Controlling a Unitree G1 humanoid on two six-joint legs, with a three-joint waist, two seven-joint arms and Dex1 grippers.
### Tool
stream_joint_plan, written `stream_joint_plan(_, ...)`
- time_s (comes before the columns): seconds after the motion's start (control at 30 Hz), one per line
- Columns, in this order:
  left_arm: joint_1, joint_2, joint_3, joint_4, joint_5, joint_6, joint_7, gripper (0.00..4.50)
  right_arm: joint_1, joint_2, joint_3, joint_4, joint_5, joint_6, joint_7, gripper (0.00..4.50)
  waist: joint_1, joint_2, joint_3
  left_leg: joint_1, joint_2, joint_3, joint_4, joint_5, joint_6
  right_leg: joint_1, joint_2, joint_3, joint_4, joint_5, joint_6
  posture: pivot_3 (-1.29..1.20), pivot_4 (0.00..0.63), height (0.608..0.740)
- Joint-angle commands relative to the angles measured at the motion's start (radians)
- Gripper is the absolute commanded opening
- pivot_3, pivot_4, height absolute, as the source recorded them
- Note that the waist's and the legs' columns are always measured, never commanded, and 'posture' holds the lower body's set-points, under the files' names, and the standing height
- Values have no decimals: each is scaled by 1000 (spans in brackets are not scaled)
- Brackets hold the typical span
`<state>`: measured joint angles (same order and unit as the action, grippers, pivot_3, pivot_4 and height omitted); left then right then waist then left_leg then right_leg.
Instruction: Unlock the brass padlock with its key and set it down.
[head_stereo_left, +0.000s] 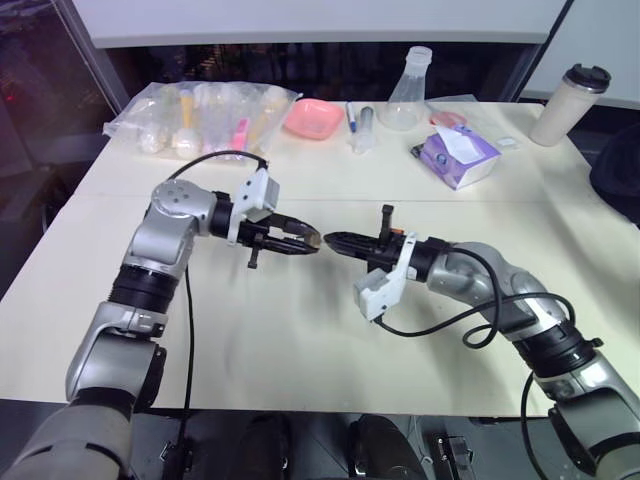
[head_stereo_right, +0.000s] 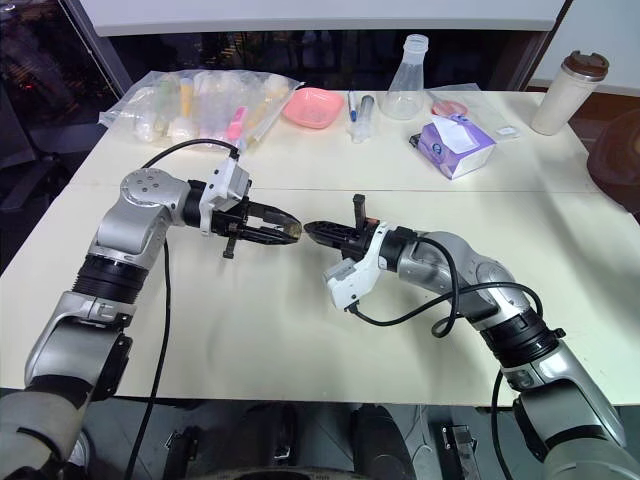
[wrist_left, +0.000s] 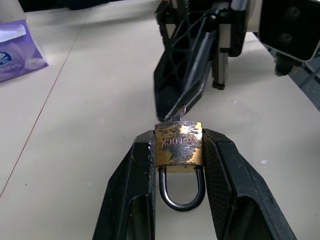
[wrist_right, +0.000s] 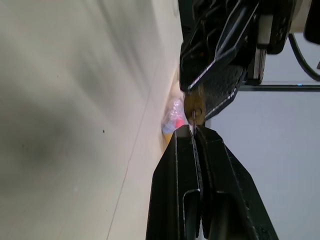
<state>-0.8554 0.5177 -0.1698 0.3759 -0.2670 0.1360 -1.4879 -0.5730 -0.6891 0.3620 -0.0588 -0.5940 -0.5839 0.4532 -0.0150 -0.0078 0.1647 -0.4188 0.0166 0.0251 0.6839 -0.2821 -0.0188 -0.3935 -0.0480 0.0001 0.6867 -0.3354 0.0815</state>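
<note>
The brass padlock (wrist_left: 178, 145) is small and worn, with its silvery shackle (wrist_left: 182, 192) pointing back toward the left wrist. My left gripper (head_stereo_left: 308, 242) is shut on its body, above the middle of the table (head_stereo_left: 300, 340). My right gripper (head_stereo_left: 335, 240) meets it tip to tip from the right. It is shut on the key (wrist_right: 193, 119), a thin silvery blade that runs from between the fingertips into the bottom of the padlock (wrist_right: 194, 105). Most of the key is hidden by the fingers.
At the back of the table lie a plastic bag of items (head_stereo_left: 200, 115), a pink bowl (head_stereo_left: 312, 118), a clear flask (head_stereo_left: 405, 95), a purple tissue pack (head_stereo_left: 458, 155) and a lidded cup (head_stereo_left: 570, 105).
</note>
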Motion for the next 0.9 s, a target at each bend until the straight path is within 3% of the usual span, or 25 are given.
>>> stream_joint_plan(0.03,-16,0,13,0,2,-32,10,733,-1,8,-28,-48,25,2,15,63,0,0,0,0,0,0,0,0,0,0,0,0,0,0,0,0,150,740)
stream_joint_plan(0.63,11,6,5,-63,-6,-20,-12,733,-3,5,-34,-35,35,-4,41,63,0,0,0,0,0,0,0,0,0,0,0,0,0,0,0,0,150,740)
stream_joint_plan(0.9,2,-9,10,-52,3,-43,14,733,12,16,-31,-64,107,33,106,63,0,0,0,0,0,0,0,0,0,0,0,0,0,0,0,0,150,740)
